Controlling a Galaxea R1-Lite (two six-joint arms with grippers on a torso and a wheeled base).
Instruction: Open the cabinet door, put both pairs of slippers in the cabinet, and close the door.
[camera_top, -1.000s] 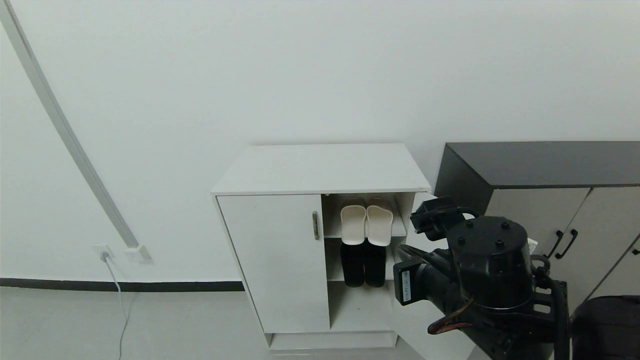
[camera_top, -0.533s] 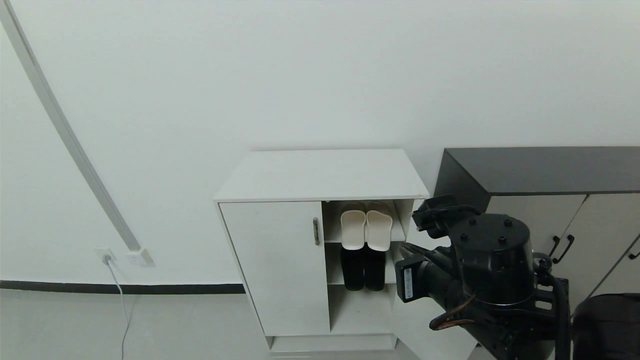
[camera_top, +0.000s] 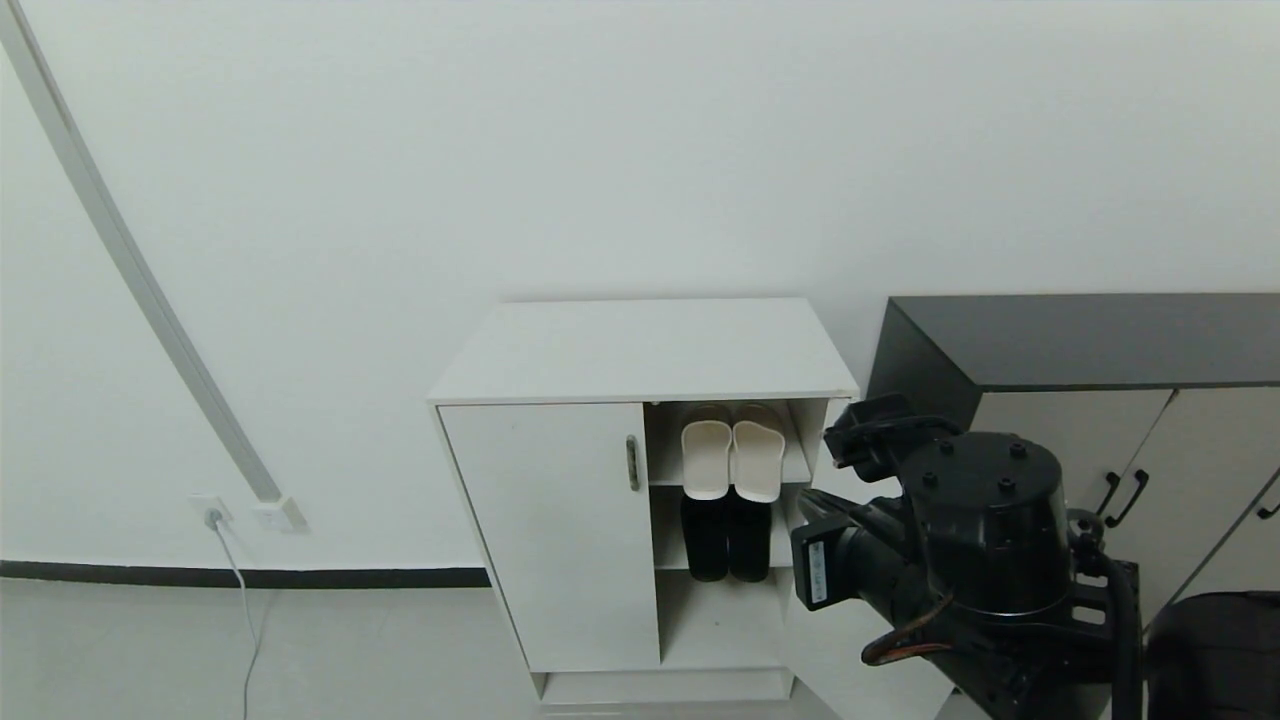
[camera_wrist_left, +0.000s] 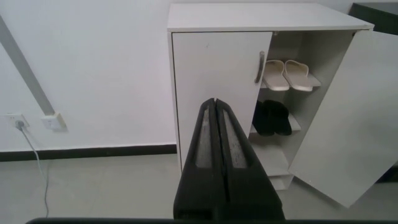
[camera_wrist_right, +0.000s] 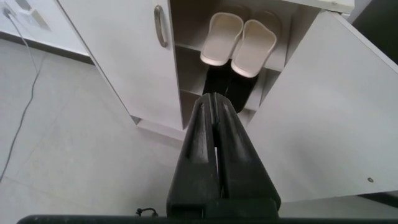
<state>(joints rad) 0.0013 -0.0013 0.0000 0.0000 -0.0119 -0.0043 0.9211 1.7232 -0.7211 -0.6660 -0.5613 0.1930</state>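
We see left gripper: black wedge fingers pressed together, empty, facing cabinet front. Right gripper likewise clenched on nothing, before cabinet's open half. Cabinet white, matte, flat boards. White slippers, smooth, rounded, on cabinet's top shelf; black slippers on shelf below. Open door swung outward; other door shut, slim metal handle. Dark sideboard just beside cabinet; wall socket well apart from cabinet.

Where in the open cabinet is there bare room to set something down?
The bottom compartment, under the black slippers, is bare across its width. The cabinet top is also bare. Crowded: the white slippers fill most of the upper shelf, the black pair the middle one, leaving narrow strips at the side walls.
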